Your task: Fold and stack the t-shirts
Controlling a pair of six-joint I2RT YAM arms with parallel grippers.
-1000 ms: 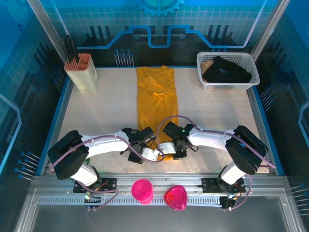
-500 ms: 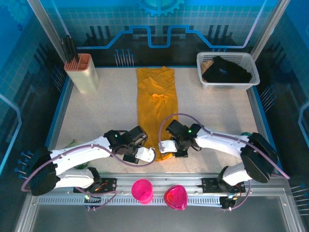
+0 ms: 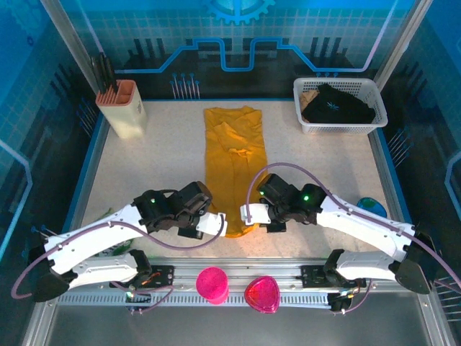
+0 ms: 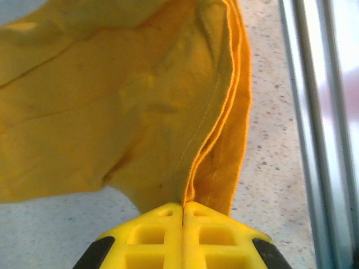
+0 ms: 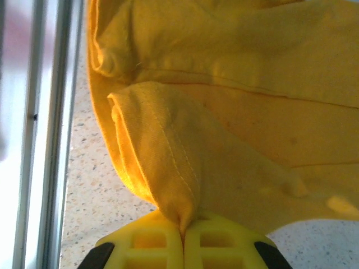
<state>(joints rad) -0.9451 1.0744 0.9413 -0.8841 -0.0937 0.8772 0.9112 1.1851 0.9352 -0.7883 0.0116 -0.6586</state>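
Open table flanks the t-shirt; a holder and a basket block the far corners.

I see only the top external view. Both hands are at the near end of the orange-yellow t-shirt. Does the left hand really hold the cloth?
Observer: Yes. The left wrist view shows the left hand shut on the t-shirt, its hem edge running between the tips.
Operator: And the other one?
Observer: The right wrist view shows the right hand shut on a stitched, folded corner.
Operator: What is beside that corner?
Observer: Speckled table, then a metal rail.
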